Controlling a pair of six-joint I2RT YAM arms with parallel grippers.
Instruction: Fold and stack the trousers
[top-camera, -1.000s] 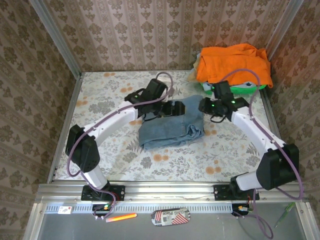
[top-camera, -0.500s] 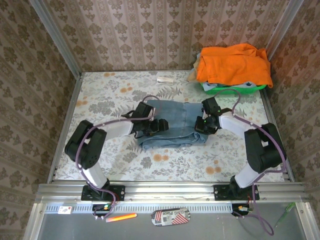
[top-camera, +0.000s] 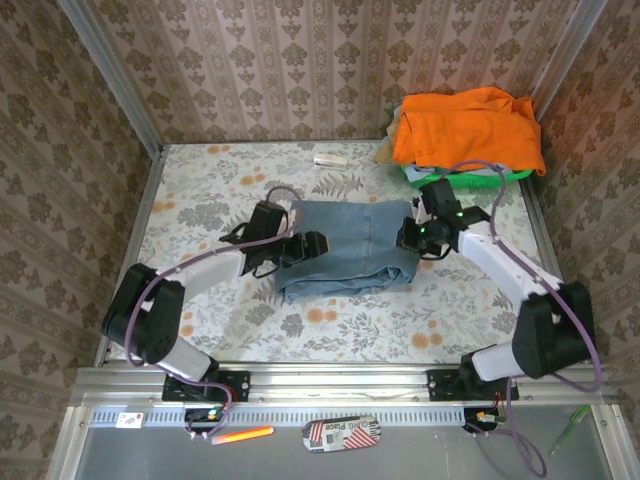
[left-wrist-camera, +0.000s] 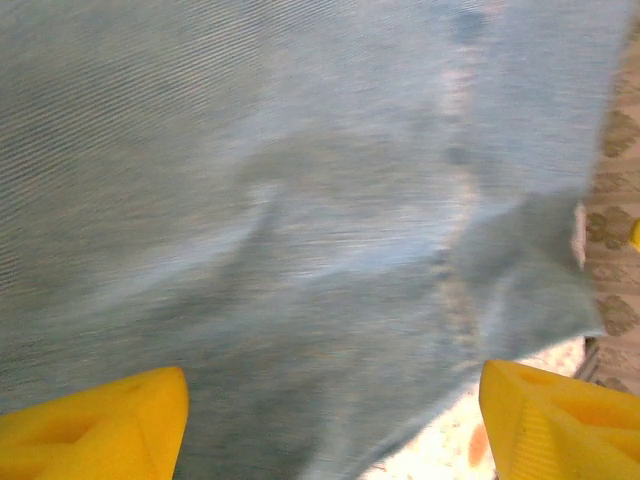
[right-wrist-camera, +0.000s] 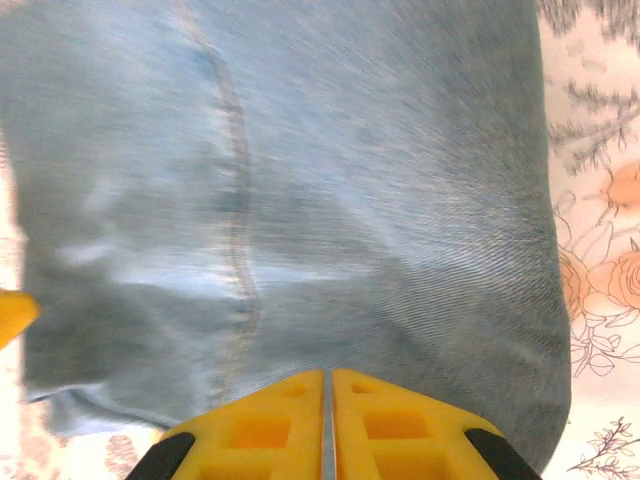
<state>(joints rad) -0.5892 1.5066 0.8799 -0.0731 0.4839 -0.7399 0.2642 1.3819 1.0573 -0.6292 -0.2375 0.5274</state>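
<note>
Left gripper (top-camera: 305, 247) spread wide and right gripper (top-camera: 408, 238) pinched closed sit at opposite edges of the folded jeans (top-camera: 350, 245), mid-table (top-camera: 200, 190). Best to smooth the fold and square its edges before lifting.

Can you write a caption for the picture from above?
Left hand and right hand flank folded blue denim trousers on a flowery table.

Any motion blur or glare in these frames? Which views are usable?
Left wrist: jeans smeared by motion blur, left fingers somewhat sharper. Right wrist: milder blur, seam readable, right fingers crisp. Top external: sharp, evenly lit, no glare.
</note>
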